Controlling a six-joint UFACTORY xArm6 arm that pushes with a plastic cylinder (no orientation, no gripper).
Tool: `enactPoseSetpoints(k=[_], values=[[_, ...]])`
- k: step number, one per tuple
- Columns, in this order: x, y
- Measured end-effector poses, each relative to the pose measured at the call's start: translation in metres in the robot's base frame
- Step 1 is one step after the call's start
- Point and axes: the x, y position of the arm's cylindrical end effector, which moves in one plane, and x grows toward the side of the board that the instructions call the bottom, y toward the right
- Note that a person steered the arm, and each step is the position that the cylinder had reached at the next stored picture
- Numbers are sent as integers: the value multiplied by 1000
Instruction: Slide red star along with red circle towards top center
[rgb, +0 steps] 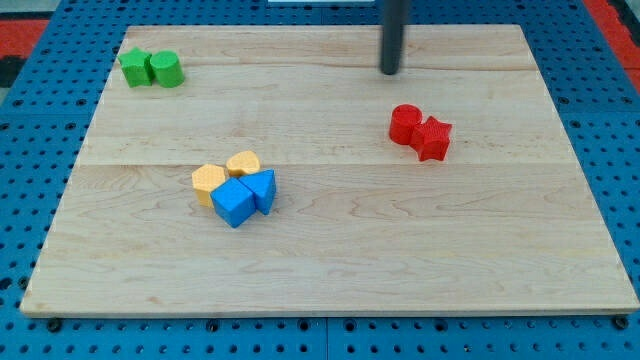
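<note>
Red circle (405, 124) and red star (434, 138) sat touching on the wooden counter (330, 280), the star at the circle's four o'clock. My tip (389, 71) stood apart at their eleven o'clock, a bare rod with no hand to clench or release. Green (150, 69), yellow and blue blocks (236, 185) lay well apart toward nine o'clock.

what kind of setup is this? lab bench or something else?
Probably a lab pushing rig, not a home or shop floor. A bare wooden board lies on a blue pegboard base, with small toy blocks like the red circle and red star. My tip is off to the side of the red ones.
</note>
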Motion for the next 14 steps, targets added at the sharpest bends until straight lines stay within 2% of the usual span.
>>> enactPoseSetpoints(k=[1, 3, 4, 5, 6, 7, 8, 9, 12, 14], values=[[57, 59], [160, 46], [180, 18], [157, -21], [139, -26], [148, -23], [164, 26], [143, 58], [97, 26], [66, -23]])
